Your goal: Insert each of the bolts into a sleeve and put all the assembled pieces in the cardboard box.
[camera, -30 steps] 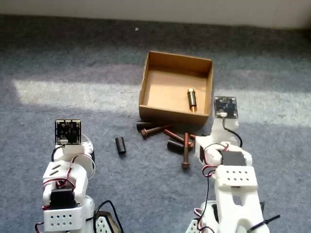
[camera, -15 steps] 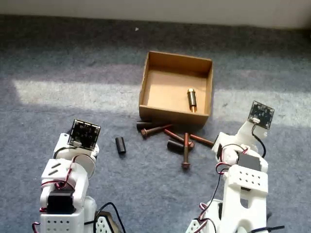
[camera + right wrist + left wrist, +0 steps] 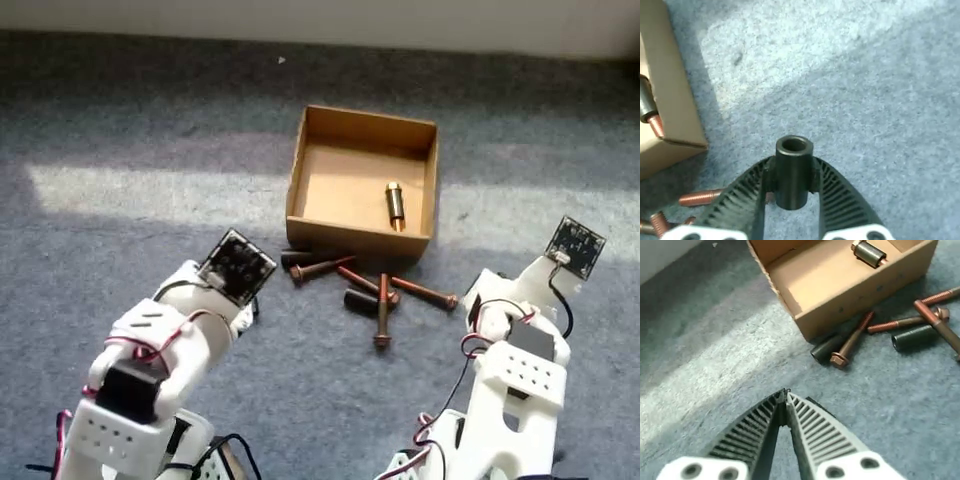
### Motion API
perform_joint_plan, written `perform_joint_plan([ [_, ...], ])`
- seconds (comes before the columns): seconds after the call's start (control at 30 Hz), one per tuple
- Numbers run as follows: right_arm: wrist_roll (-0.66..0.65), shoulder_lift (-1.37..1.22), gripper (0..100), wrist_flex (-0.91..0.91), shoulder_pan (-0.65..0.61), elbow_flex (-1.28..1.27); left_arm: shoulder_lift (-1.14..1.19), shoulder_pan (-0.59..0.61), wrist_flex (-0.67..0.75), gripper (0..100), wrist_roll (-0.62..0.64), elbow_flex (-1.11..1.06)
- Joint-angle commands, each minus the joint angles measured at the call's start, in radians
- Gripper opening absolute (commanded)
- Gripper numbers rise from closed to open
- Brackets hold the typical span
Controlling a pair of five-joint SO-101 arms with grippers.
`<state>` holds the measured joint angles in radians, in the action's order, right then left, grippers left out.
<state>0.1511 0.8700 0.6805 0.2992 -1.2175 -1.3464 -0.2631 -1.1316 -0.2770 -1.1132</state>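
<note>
Grips a black sleeve [image 3: 792,176] in the right pincer [image 3: 792,162], near the cardboard box's [image 3: 297,175] right front corner. Holds the left pincer [image 3: 785,393] shut and empty above the carpet [image 3: 140,150]. Leaves bolts [image 3: 383,312] and two loose sleeves [image 3: 358,300] by the box front, one finished piece [image 3: 396,204] inside.

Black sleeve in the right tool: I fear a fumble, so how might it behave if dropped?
The sleeve looks like a rigid, smooth cylinder, so it would probably roll on its side. The right tool clamps its round wall, so it may pivot. The carpet should damp rolling.
</note>
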Motion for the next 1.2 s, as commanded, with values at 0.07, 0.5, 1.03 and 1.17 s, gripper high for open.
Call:
perform_joint_plan([
  [0.07, 0.011, 0.027, 0.5, -0.027, 0.065, 0.015, 0.374, -0.124, 0.035, 4, -0.008, 0.225],
  [0.5, 0.011, 0.027, 0.5, -0.027, 0.090, 0.016, 0.820, -0.211, 0.244, 16, 0.130, 0.380],
  [1.03, 0.005, 0.027, 0.5, -0.027, 0.084, 0.016, 1.213, -0.443, 0.262, 16, 0.706, 0.564],
  [1.17, 0.005, 0.025, 0.5, -0.027, 0.084, 0.016, 1.308, -0.475, 0.262, 16, 0.746, 0.618],
])
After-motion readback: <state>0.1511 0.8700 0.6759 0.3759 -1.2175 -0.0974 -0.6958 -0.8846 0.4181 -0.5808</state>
